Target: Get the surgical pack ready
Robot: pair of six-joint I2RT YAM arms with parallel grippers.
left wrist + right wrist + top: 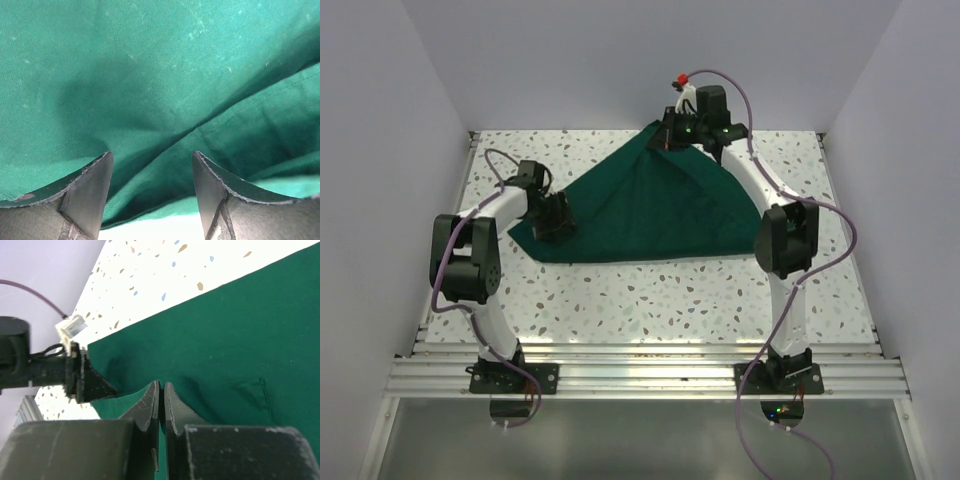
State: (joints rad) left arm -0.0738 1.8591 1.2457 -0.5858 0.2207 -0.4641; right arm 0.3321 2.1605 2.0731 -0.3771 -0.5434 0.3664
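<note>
One drape [650,205], dark green, lies spread on the speckled table [700,300], near corner drawn up and over toward the far side by the right gripper [161,386], whose jaws are closed and pinch that corner. The left gripper [152,162] has its jaws apart over a fold at the near-left edge

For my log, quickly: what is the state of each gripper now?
Left gripper: open, above the green drape.
Right gripper: closed, pinching the drape's corner.
</note>
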